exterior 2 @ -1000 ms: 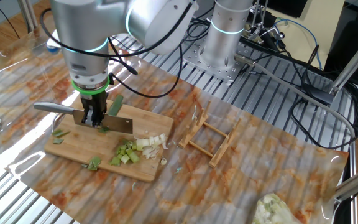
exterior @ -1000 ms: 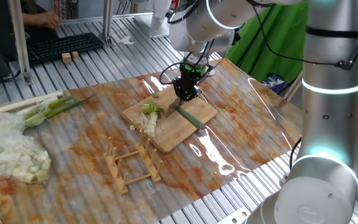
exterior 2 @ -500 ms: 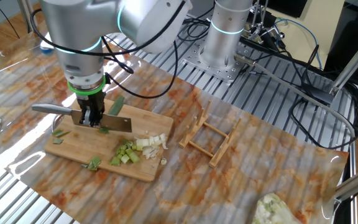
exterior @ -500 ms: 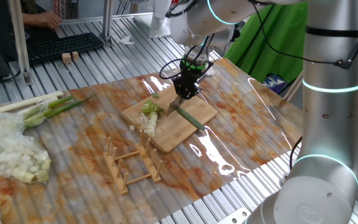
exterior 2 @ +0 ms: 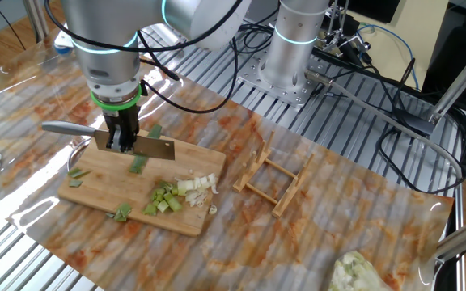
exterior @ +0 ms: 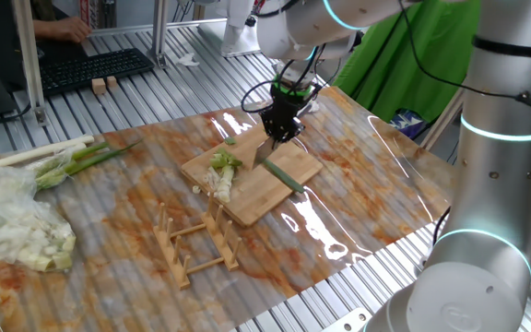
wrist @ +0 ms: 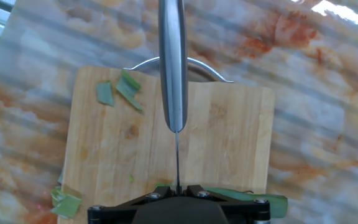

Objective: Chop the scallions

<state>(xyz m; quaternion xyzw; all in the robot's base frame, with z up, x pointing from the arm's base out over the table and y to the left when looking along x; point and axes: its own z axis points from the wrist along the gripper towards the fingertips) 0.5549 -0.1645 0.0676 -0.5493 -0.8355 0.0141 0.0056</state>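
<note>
My gripper [exterior: 279, 132] is shut on a knife [exterior 2: 146, 147] and holds it edge-down a little above the bamboo cutting board [exterior: 289, 159]. In the hand view the steel handle [wrist: 173, 62] points away and the thin blade [wrist: 178, 163] runs into the closed jaws at the bottom edge. A green scallion stalk [exterior: 284, 175] lies on the board under the blade; its end shows in the hand view [wrist: 250, 199]. A cut green piece [exterior 2: 138, 164] lies just below the blade. A pile of white and pale-green bits [exterior 2: 180, 192] lies on the board. Loose green bits [wrist: 122, 92] lie near the board's handle.
A wooden rack [exterior: 196, 242] lies in front of the board and also shows in the other fixed view [exterior 2: 275, 179]. A bundle of whole stalks [exterior: 58, 159] and a pale heap in clear plastic [exterior: 12, 231] sit at the far left. A keyboard [exterior: 90, 66] lies behind.
The gripper has lifted the knife a little off the board and shifted it slightly. A cut green piece now lies uncovered below the blade.
</note>
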